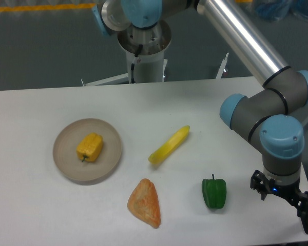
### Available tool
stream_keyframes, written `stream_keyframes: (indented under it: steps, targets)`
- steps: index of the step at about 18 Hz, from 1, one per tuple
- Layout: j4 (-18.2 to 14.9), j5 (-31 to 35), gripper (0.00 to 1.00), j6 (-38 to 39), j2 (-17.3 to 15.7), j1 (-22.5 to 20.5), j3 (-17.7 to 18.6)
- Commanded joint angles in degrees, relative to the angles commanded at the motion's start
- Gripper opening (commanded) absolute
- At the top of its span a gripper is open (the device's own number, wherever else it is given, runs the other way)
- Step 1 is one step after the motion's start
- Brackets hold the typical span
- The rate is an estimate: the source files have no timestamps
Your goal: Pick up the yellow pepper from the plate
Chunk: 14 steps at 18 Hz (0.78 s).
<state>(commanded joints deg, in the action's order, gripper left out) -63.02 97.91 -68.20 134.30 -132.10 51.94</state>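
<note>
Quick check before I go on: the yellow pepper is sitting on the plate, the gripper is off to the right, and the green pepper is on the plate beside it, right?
Not quite. The green pepper lies on the bare table, far from the plate, near the gripper. Only the yellow pepper sits on the plate. The camera view shows this.

We saw a white surface [51, 215] filling the lower view under even, soft light. Behind it lay a dark grey floor [41, 46], crossed at the far edge by a yellow stripe [36, 7].
</note>
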Motion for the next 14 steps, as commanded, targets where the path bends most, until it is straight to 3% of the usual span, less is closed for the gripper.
stream_keyframes:
  steps: [10, 14]
  targets:
    - [0.09, 0.00, 1.00, 0.35, -0.26, 0.61, 0.70]
    - [-0.09, -0.35, 1.00, 2.71, -2.36, 1.41, 2.62]
